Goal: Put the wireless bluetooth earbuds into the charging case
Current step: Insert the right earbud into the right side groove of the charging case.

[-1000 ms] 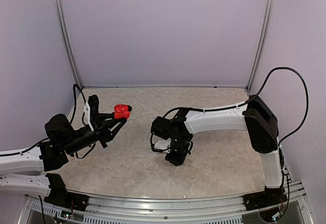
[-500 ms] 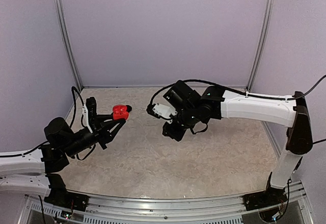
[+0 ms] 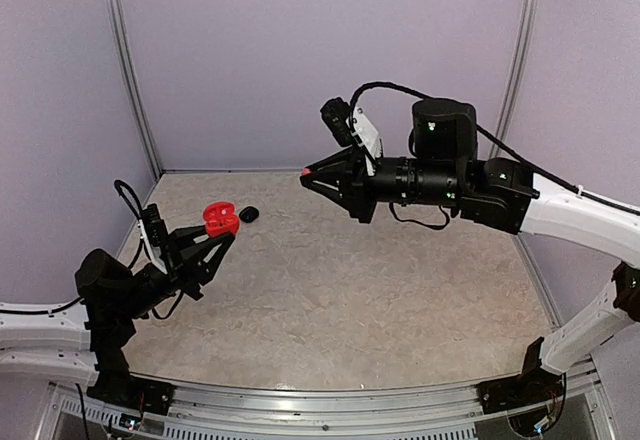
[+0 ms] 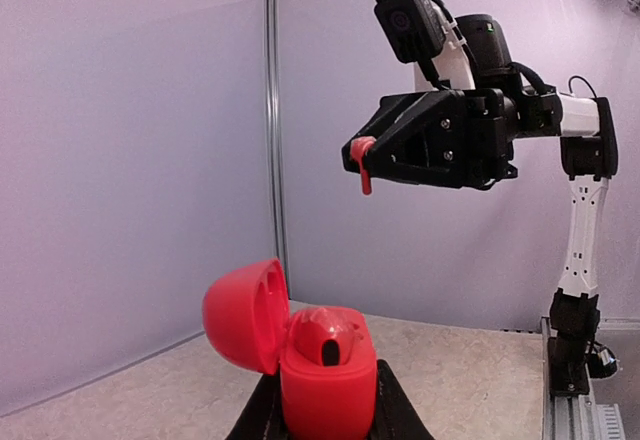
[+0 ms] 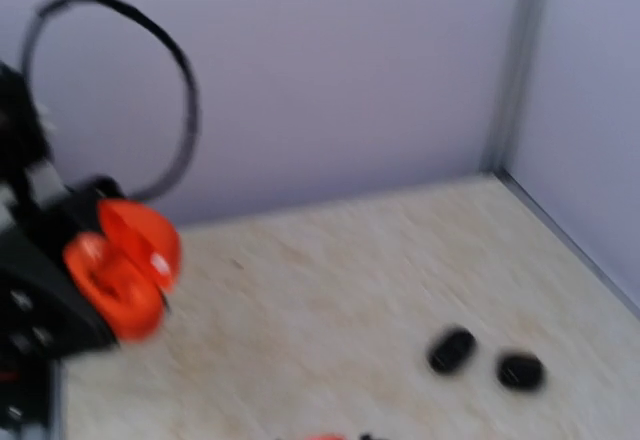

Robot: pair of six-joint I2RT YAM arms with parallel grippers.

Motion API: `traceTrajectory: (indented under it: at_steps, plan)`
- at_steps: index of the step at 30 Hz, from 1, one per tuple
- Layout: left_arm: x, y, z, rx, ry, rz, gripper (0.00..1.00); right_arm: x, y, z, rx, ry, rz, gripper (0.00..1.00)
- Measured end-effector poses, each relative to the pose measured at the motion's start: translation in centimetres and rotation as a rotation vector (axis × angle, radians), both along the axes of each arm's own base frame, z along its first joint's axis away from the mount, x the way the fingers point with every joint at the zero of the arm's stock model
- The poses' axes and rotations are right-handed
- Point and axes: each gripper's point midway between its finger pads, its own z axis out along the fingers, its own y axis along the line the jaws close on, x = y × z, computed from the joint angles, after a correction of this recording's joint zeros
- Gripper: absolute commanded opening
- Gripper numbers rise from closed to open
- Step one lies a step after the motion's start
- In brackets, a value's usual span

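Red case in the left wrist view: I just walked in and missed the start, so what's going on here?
The left gripper holds a red charging case off the table, its lid flipped open. The right gripper, raised in the air across from it, is shut on a small red earbud and points toward the case, apart from it. A small black object lies on the table.

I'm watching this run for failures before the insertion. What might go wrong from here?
The red earbud hangs from the very tips of the right claw, high above the table; it may slip and fall. The left claw grips the red case only low on its body, so a push may tilt it. The open lid stands beside the opening and may get bumped.
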Motion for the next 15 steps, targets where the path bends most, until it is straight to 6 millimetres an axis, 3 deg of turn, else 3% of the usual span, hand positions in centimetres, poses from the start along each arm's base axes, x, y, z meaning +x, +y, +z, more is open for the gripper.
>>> traceTrajectory:
  at_steps: [4,10,15]
  plan:
    - [-1.5,-0.7,0.8,0.005,-0.081,-0.022,0.00,-2.7,1.4,1.2,0.066,-0.022,0.093,0.11]
    - [-2.0,-1.1,1.2,0.010,-0.139,-0.004,0.00,-6.1,3.2,2.4,0.134,-0.044,0.199,0.11]
    - [-2.2,-1.7,1.2,0.021,-0.162,-0.001,0.00,-7.5,5.3,1.8,0.138,-0.039,0.245,0.11]
